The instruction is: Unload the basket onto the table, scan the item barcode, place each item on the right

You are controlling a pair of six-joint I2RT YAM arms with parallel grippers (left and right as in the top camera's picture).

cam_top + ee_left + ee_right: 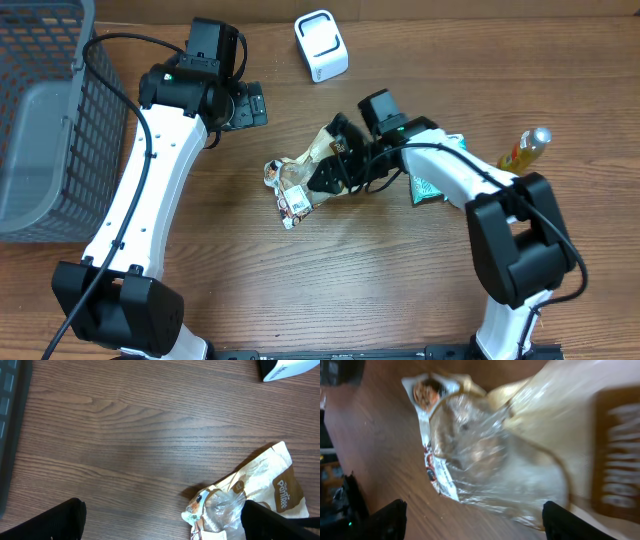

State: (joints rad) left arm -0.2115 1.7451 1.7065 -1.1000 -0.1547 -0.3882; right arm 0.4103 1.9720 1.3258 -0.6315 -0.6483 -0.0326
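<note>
The item is a crinkled tan and clear snack bag (pixel 296 182) lying on the wood table, with a white label (pixel 293 206) at its near end. My right gripper (pixel 335 168) hovers open right over the bag's right part. In the right wrist view the bag (pixel 520 445) fills the frame just ahead of the open gripper (pixel 475 525), which holds nothing. My left gripper (pixel 250 105) stands open up-left of the bag, holding nothing. In the left wrist view the bag (pixel 255 490) lies by the right finger of the gripper (pixel 165 525). The white scanner (pixel 321 45) stands at the back.
A grey mesh basket (pixel 45 120) fills the far left. A green packet (pixel 430 186) lies under my right arm, and a yellow bottle (pixel 526 148) lies to its right. The scanner's corner (pixel 290 369) shows at the top right of the left wrist view.
</note>
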